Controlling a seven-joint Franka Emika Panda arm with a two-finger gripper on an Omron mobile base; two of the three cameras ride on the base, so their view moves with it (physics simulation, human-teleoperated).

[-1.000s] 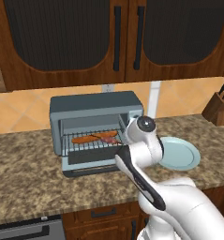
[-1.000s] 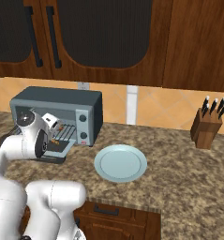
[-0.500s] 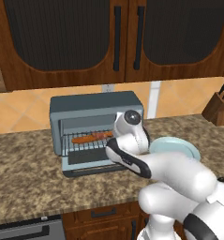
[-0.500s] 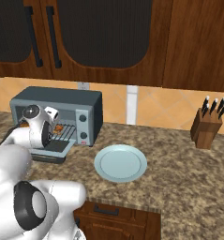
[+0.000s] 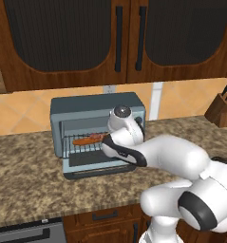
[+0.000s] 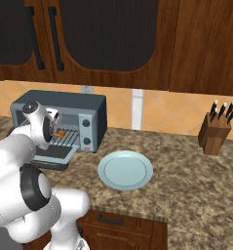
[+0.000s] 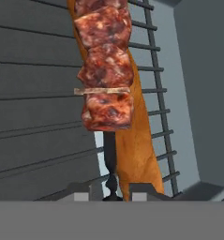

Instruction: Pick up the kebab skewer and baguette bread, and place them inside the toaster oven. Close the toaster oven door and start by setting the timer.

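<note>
Premises: a domestic kitchen, computer-rendered. Dark wood wall cupboards [image 5: 115, 42] with long black handles hang above a speckled granite bench [image 6: 186, 180]. Tan tiled splashback [image 6: 166, 114] behind. On the bench stand a grey-blue toaster oven [image 5: 98, 130], a wooden knife block [image 6: 214, 132] and a pale blue plate [image 6: 125, 169]. Wood drawers [image 5: 103, 220] below.

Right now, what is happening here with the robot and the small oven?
The arm reaches into the open toaster oven, whose door lies folded down. Its gripper has the jaws open around the kebab skewer, resting over the wire rack on top of the baguette bread, which already lies inside. A plate sits on the counter nearby.
</note>
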